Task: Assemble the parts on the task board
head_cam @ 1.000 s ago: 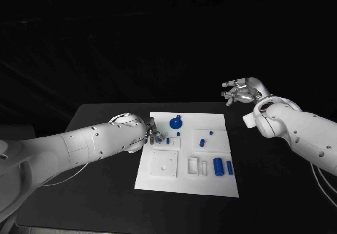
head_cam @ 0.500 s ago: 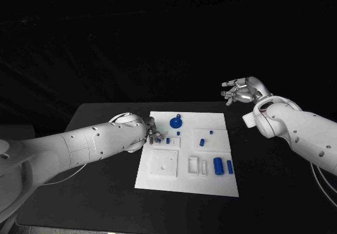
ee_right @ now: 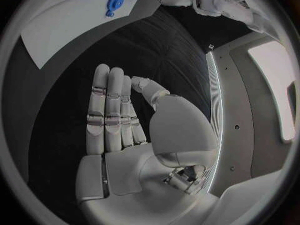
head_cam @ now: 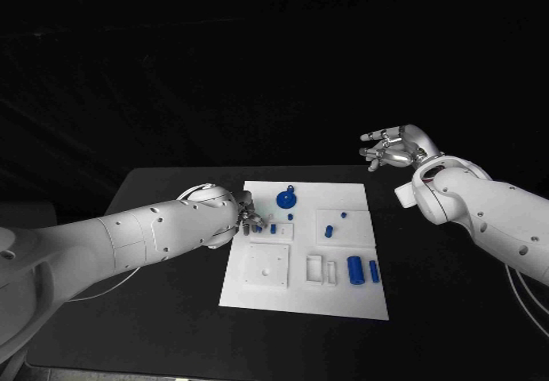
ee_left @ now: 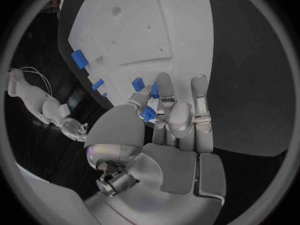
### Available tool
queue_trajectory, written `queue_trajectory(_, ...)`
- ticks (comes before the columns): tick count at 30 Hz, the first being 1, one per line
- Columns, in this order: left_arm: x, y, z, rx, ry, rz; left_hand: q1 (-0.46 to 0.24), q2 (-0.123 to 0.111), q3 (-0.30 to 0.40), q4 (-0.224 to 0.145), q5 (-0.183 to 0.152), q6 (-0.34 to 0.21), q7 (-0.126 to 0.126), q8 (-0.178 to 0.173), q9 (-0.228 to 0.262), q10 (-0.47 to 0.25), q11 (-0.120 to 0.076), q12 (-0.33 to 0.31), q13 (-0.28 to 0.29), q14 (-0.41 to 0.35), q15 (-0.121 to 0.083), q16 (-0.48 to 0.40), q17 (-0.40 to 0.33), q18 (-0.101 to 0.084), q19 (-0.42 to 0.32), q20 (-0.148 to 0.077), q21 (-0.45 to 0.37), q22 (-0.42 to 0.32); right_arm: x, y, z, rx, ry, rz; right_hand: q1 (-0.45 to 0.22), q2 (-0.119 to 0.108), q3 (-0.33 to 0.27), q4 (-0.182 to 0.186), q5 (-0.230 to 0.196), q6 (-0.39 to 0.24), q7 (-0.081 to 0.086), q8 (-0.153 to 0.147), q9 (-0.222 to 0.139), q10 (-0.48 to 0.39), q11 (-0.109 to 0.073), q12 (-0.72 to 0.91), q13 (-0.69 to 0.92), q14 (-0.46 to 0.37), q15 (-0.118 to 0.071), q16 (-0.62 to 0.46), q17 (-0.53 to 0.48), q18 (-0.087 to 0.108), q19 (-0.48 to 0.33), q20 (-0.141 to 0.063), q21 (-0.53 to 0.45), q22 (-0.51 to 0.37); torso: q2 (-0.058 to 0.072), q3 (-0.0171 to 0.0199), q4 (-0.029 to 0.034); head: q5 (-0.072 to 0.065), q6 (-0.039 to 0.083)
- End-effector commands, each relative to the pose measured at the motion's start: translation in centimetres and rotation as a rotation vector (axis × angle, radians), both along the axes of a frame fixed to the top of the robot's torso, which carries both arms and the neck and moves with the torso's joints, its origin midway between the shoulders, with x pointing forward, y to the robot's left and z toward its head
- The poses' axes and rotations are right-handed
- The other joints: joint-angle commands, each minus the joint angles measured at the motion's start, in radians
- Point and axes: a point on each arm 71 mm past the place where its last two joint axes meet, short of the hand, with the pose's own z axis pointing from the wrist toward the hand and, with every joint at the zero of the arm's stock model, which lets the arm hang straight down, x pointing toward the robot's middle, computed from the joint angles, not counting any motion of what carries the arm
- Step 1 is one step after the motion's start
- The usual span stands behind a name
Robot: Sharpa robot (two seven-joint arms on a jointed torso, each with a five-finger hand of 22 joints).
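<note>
Left hand [head_cam: 243, 216] over the task board's [head_cam: 274, 287] far-left edge, pinching a small blue part [ee_left: 148, 114] between thumb and fingers. Remaining blue parts [head_cam: 362, 271] across the board. Right hand [head_cam: 393, 148] raised beyond the table's [head_cam: 160, 317] far-right corner, unclenched, grasping nothing.

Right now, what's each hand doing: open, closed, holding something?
Left hand: pinching a small blue part over the task board.
Right hand: open, holding nothing, raised off the table.

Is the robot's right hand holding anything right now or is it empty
Empty. The right hand is raised off the task board, fingers straight and together, nothing in them.
</note>
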Motion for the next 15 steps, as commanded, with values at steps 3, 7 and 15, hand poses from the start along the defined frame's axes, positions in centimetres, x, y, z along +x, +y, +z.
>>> queue_trajectory(3,-0.39,-0.24,-0.63,0.025,0.035,-0.019,0.071,0.059,-0.006,-0.006,-0.005,0.021,-0.025,0.001,-0.003,0.043,-0.005,0.001,-0.003,-0.002,-0.005,-0.003,0.0,0.011,0.0,0.009,-0.005,0.016,-0.05,0.16,0.0,-0.006,-0.002,0.016,-0.009,0.0,-0.005,0.002,0.006,0.005,0.002,-0.001,0.001,-0.007,0.001,0.005,0.002,0.003,0.003,-0.003,0.001,-0.001,-0.002,0.0,0.002,-0.001,0.0,0.0,0.0004,-0.001,-0.003)
queue_trajectory(7,-0.58,-0.24,-0.83,0.044,0.052,-0.028,0.086,0.065,-0.008,-0.011,-0.053,0.016,-0.024,0.0,-0.017,0.043,-0.006,0.002,-0.007,-0.001,-0.005,-0.001,0.002,0.013,0.002,0.01,-0.003,0.017,-0.06,0.13,-0.03,-0.006,-0.002,0.016,-0.009,0.0,-0.005,0.002,0.006,0.005,0.002,-0.001,0.001,-0.007,0.001,0.005,0.002,0.003,0.003,-0.003,0.001,-0.001,-0.002,0.0,0.002,-0.001,0.0,-0.0003,0.0002,-0.001,-0.003)
queue_trajectory(15,-0.68,-0.08,-0.97,0.06,0.063,-0.031,0.105,0.073,-0.028,-0.005,-0.08,0.016,-0.022,0.001,-0.057,0.043,-0.005,0.003,-0.01,-0.001,-0.003,0.001,0.004,0.018,0.001,0.014,0.002,0.017,-0.07,0.04,-0.07,-0.007,-0.002,0.014,-0.009,0.0,-0.004,0.003,0.008,0.003,0.002,-0.001,0.001,-0.007,0.001,0.006,0.002,0.003,0.003,-0.003,0.001,-0.001,-0.001,0.0,0.001,-0.004,0.0,-0.0002,0.0007,-0.002,-0.002)
